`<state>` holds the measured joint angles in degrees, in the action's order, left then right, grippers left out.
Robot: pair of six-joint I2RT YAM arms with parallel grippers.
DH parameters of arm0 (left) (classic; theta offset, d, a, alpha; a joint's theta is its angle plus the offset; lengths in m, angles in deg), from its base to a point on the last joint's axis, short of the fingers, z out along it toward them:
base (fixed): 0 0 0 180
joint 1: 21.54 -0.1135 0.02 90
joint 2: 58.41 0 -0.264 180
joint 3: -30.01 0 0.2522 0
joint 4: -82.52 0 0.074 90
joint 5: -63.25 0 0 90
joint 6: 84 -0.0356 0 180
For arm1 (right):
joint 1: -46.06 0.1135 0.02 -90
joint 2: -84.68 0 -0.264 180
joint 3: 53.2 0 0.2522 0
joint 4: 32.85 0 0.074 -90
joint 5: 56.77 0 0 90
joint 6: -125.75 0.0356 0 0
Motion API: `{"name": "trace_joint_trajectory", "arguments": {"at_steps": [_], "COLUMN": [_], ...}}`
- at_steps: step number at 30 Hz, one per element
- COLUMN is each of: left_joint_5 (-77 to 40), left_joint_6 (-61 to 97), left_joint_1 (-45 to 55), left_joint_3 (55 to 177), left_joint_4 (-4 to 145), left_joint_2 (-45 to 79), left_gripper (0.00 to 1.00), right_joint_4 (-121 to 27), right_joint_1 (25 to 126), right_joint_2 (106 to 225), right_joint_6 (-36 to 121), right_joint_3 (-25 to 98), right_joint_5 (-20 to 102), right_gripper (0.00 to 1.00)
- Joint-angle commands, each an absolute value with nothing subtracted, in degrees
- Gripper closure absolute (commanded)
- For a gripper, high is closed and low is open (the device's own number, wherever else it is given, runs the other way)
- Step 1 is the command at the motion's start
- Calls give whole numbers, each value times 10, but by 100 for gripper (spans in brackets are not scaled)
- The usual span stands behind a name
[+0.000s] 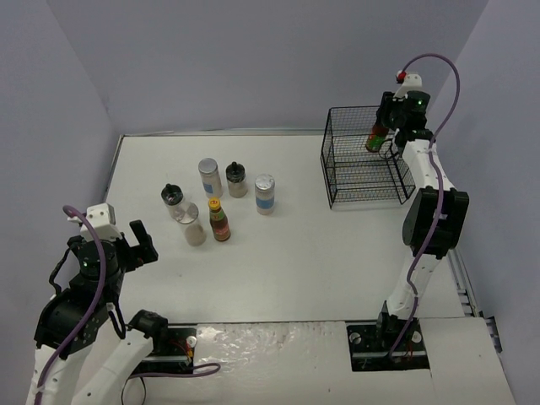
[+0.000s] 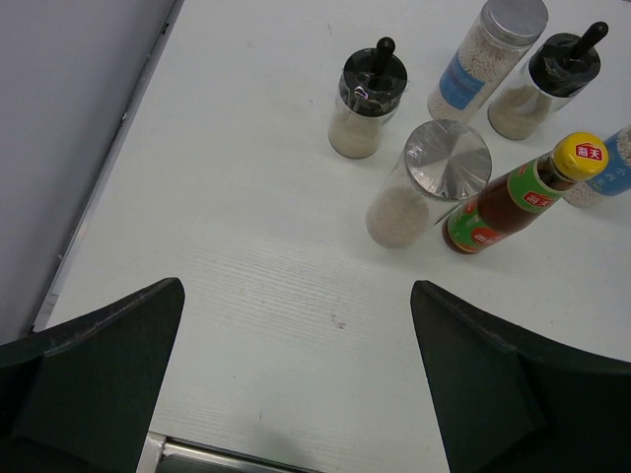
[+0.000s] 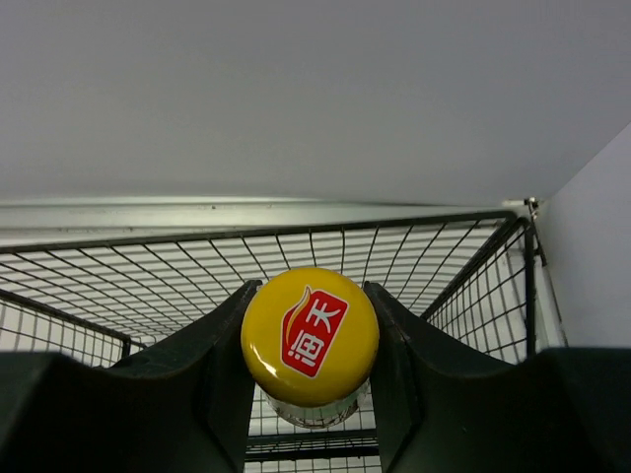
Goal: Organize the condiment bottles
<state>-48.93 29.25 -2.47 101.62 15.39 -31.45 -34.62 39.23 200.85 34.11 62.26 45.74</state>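
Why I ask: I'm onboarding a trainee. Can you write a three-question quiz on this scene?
1. True or false: the left gripper is open.
2. How many condiment bottles stand on the table, outside the black wire basket?
3. The right gripper is shut on: A) silver-lidded jar; B) yellow-capped sauce bottle; C) black-capped shaker.
Key: 1 true; 2 six; 3 B.
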Motion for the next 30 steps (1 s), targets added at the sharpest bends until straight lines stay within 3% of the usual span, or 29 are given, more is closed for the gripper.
{"name": "trace_joint_trajectory", "arguments": {"at_steps": [1, 5, 7, 12, 15, 17, 22, 30], "left_joint_5": [-494, -495, -495, -493, -492, -492, -486, -473], "left_joint_6": [302, 304, 307, 309, 311, 313, 321, 310], "left_joint_1": [-22, -22, -22, -22, -22, -22, -23, -22], "left_joint_3": [1025, 1020, 1017, 1015, 1014, 1014, 1025, 1054], "left_joint_4": [183, 180, 182, 183, 184, 185, 189, 187], "left_joint_2": [-296, -298, -300, -303, -305, -306, -306, -286], "left_gripper": [3, 3, 3, 3, 3, 3, 3, 3], "right_joint_4": [-190, -175, -180, -191, -203, -223, -282, -350], "right_joint_1": [388, 388, 388, 388, 388, 388, 397, 462], "right_joint_2": [1981, 1989, 1994, 1994, 1977, 1964, 1898, 1706], "right_joint_6": [347, 343, 340, 338, 338, 335, 337, 322], "right_joint_3": [604, 579, 575, 560, 551, 558, 562, 447], "right_joint_5": [457, 453, 453, 459, 461, 462, 472, 502], "right_gripper": [99, 89, 80, 38, 17, 9, 0, 0]}}
